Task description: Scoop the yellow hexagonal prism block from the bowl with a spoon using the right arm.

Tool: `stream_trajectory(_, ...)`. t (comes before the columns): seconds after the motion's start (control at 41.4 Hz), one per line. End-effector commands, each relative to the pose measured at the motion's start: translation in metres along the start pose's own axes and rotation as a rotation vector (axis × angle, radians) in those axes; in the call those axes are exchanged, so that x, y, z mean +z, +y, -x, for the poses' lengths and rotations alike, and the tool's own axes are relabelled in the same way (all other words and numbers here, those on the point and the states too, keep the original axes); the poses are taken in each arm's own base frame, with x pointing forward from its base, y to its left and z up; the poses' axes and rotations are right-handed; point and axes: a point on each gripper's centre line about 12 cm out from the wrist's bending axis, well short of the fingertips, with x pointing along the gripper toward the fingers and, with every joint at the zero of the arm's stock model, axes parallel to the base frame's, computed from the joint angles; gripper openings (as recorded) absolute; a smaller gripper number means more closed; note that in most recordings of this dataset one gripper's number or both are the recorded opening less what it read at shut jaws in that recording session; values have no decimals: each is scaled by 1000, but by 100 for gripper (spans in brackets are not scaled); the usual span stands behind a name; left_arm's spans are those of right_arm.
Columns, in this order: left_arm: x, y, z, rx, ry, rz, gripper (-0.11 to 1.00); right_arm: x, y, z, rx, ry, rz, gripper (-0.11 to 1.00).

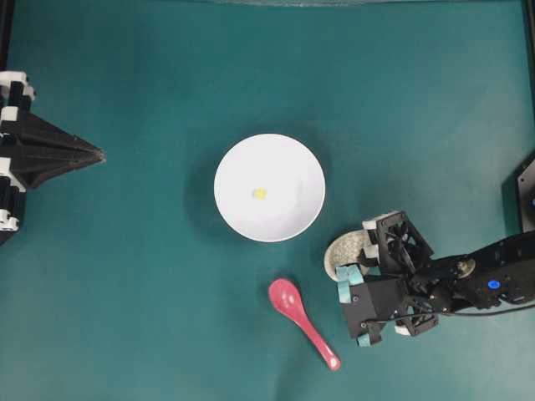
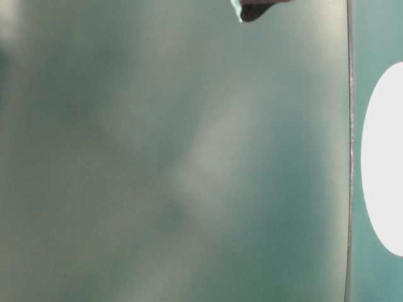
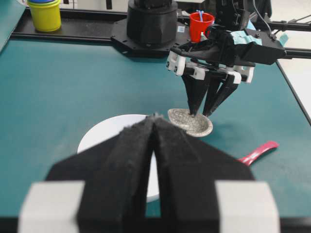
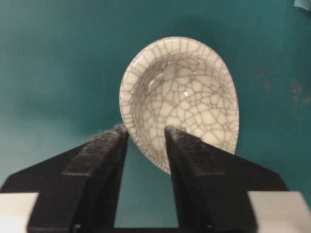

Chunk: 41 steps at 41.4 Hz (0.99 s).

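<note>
Spoon (image 1: 303, 324) lies free on the teal table (image 1: 134, 292), scoop toward the white bowl (image 1: 234, 209), handle pointing away from it and toward the near edge. Yellow hexagonal prism block (image 1: 260, 193) sits near the middle of the bowl, untouched.

My right gripper (image 4: 145, 133) is not at the spoon. It points down over the crackle-glazed spoon rest (image 4: 182, 99), fingers (image 4: 104, 145) part-open, one on each side of the rest's near rim. Whether the pads pinch that rim or only frame it, I cannot tell; in the left wrist view the rest looks tilted, so some contact seems likely. Left gripper (image 3: 154, 127) is parked with jaws together, holding nothing.

Step in hand, as I judge it: grasp the spoon rest.
- Keep the rest in place as the fingers close, so it is not dragged toward the bowl.
- Align the fingers across the near rim.
- Glossy rim looks slippery; close firmly.
</note>
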Motion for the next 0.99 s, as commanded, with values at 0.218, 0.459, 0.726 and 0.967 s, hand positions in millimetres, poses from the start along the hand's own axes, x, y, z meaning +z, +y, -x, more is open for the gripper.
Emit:
stream_trajectory(0.218, 12, -1, -2, -3, -29, -2, 1, 7, 1, 5, 16, -46, -2, 36)
stream_trajectory(0.459, 11, -1, -2, -3, -28, -2, 1, 8, 2, -1, 33, -59, -7, 34)
stream_trajectory(0.726, 12, -1, -2, -3, -29, 1, 1, 10, 1, -3, 41, -72, -22, 26)
stream_trajectory(0.967, 12, -1, -2, -3, -31, 0, 1, 14, 0, -2, 56, -98, -38, 16)
